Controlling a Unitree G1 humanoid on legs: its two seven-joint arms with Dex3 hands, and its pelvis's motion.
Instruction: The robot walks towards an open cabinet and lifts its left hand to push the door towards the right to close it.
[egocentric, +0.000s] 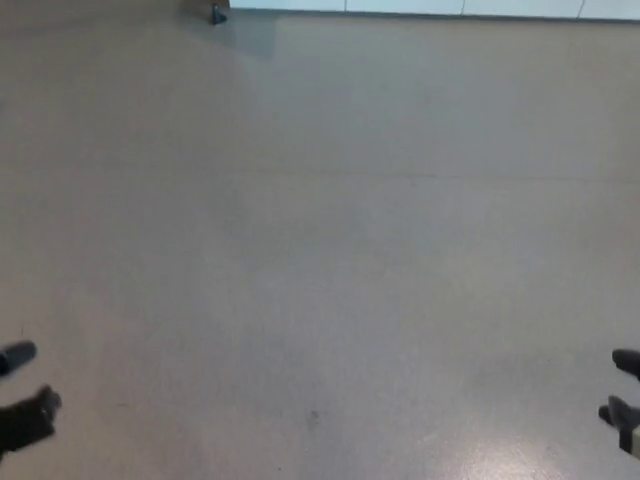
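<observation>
White panelling (430, 6) runs as a thin strip along the top edge of the head view, from about a third of the way across to the right corner, split by faint vertical seams; it may be the foot of the cabinet, but so little of it shows that neither a door nor its position can be made out. Just left of the strip's end, a small dark object (217, 14) sits on the floor at the top edge, possibly a caster or foot, too blurred to name. A soft shadow lies on the floor right below it.

Nearly all of the frame is the floor (320, 250), a smooth beige-grey surface with a faint straight seam crossing it above the middle and a pale sheen at the lower right.

At the lower left edge, the left robot hand (22, 400) reaches in, black, with two fingertips apart from each other and nothing between them, well away from the white strip. At the lower right edge, the right robot hand (624, 395) shows only two dark fingertips, also parted and empty, hovering over the floor.
</observation>
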